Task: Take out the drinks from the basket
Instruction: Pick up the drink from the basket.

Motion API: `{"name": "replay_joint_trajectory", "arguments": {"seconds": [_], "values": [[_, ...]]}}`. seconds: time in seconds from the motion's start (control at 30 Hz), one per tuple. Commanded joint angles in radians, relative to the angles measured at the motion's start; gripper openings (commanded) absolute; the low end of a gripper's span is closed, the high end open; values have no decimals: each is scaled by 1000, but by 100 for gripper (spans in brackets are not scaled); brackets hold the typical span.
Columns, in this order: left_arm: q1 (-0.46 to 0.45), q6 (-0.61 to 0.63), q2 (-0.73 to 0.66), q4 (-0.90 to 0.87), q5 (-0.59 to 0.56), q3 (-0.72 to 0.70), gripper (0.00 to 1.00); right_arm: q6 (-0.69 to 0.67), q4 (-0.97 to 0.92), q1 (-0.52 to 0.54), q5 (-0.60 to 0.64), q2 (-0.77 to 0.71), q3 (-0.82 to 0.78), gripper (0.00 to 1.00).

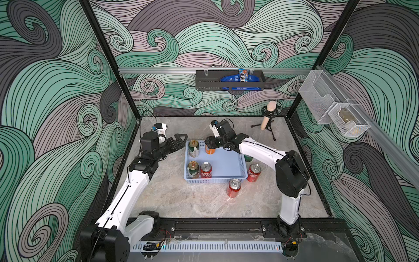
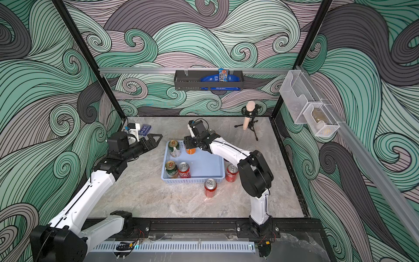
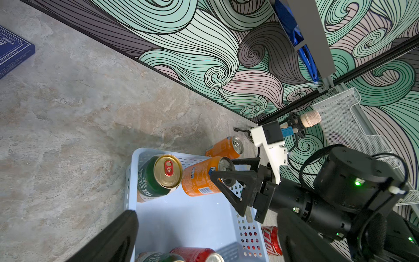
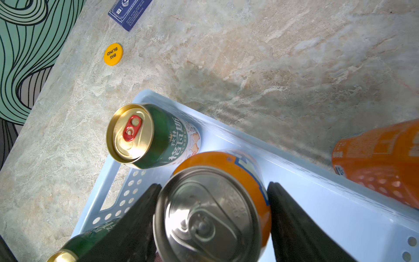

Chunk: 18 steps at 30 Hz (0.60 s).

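Right fingers [image 4: 292,224] clamped on orange can [image 4: 217,204], inside basket [image 4: 328,215] at its far wall, just beside gold-topped green can [image 4: 158,138]. Lift straight up, clear rim and neighbour, then set on table [image 4: 272,56]. Left fingers [image 3: 113,236] open, empty.

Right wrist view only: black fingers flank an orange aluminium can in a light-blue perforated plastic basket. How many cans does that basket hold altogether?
Observer: Four: that orange aluminium can, the far green-and-cream gold-topped can, the near green-and-cream can and a red aluminium can beside it.
Operator: Any red ones already out?
Observer: Two, both upright: the right-side red can beside the light-blue basket and the front red can off its near right corner.
Operator: Left gripper?
Observer: The left gripper hangs open and empty by the basket's far left corner.
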Motion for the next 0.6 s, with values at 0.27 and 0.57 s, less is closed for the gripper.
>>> {"name": "replay_joint_trajectory", "arguments": {"seconds": [0.27, 0.57], "values": [[-3, 18, 39, 31, 1, 99, 98, -17, 72, -57, -33, -38, 128, 51], [-3, 100, 118, 13, -12, 189, 98, -34, 54, -116, -61, 22, 258, 52]]}}
